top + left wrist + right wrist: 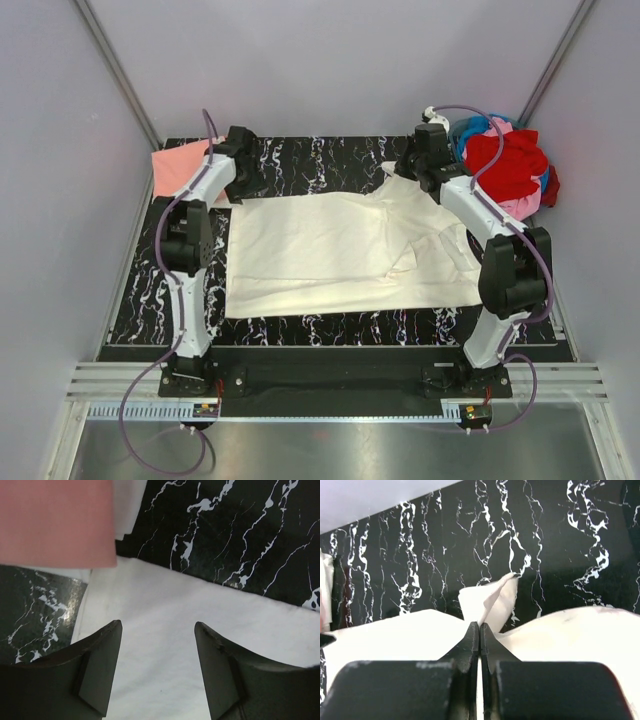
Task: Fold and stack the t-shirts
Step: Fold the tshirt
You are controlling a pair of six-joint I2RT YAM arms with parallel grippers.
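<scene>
Your right gripper [479, 626] is pinched together on the limp, light cream t-shirt [330, 250] at upper right, while your left gripper [158, 625] gapes over its upper-left corner, so grip that edge.

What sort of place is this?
Probably a robotics test booth, not a laundry: a left arm and right arm bolted to a black marbled table, plain walls around, a cream t-shirt spread out.
</scene>
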